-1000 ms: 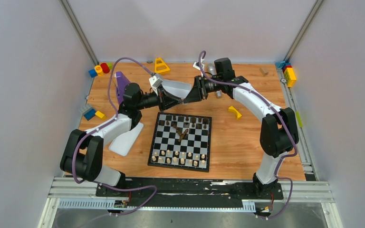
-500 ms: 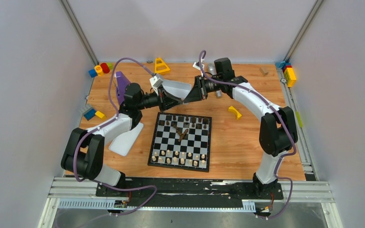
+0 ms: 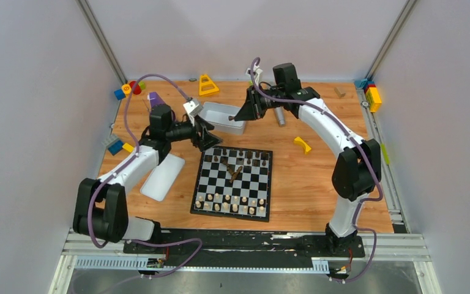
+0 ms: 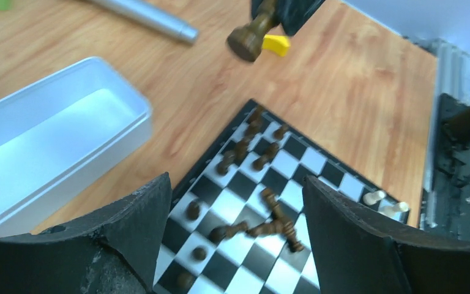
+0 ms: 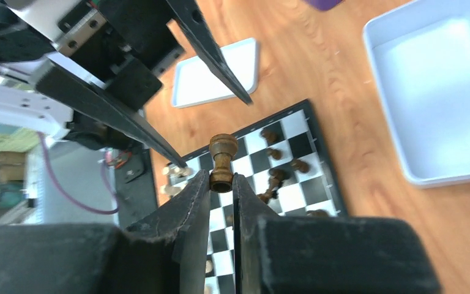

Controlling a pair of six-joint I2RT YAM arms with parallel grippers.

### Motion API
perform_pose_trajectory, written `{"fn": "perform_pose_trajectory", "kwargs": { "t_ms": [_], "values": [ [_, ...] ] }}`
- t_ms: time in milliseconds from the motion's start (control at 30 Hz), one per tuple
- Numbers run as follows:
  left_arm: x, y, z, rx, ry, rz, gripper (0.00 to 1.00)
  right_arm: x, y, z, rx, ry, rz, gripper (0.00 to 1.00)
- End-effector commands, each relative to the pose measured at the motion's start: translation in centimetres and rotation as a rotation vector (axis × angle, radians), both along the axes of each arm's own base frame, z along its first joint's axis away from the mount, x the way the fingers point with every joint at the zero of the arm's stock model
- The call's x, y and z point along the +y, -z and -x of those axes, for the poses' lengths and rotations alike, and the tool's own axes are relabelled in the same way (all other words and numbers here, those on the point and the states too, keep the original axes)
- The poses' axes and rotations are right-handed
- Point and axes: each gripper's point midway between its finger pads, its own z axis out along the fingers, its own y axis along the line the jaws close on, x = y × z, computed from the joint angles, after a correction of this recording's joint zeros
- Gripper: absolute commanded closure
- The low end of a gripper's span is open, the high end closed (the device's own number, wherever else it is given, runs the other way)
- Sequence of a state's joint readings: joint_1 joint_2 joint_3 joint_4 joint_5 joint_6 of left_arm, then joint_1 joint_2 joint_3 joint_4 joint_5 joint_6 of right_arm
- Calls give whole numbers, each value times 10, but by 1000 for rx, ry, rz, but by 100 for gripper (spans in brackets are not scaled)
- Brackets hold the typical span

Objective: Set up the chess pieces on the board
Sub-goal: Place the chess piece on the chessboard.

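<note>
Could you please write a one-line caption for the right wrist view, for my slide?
Right gripper pinches a dark brown chess piece; the board and the white tray lie below.

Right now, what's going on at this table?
The right end effector is shut on a dark brown chess piece, held aloft. The left end effector is open and empty, between the white tray and the chessboard. On the board, pale pieces line the near edge; several dark pieces lie toppled mid-board.

Wooden table (image 3: 318,184). Directly on it: chessboard (image 3: 252,182) at centre, white tray (image 3: 223,126) behind it, white lid (image 3: 162,177) to the left, yellow block (image 3: 302,144) to the right, coloured blocks (image 3: 372,95) at the edges.
</note>
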State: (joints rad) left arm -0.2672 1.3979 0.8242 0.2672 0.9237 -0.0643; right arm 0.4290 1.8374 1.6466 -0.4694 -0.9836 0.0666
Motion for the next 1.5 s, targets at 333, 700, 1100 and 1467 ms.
{"fn": "perform_pose_trajectory", "kwargs": {
  "t_ms": [333, 700, 1100, 1467],
  "values": [
    [184, -31, -10, 42, -528, -296, 6, 58, 53, -21, -306, -33, 503, 100],
    [280, -34, 3, 199, -791, -226, 3, 89, 118, -19, -439, -149, 753, 97],
    [285, -41, 7, 151, -814, -235, 1, 101, 158, -24, -573, -229, 881, 94],
    [287, -38, 6, 150, -815, -244, 0, 107, 173, -23, -625, -270, 921, 93]
  ]
}}
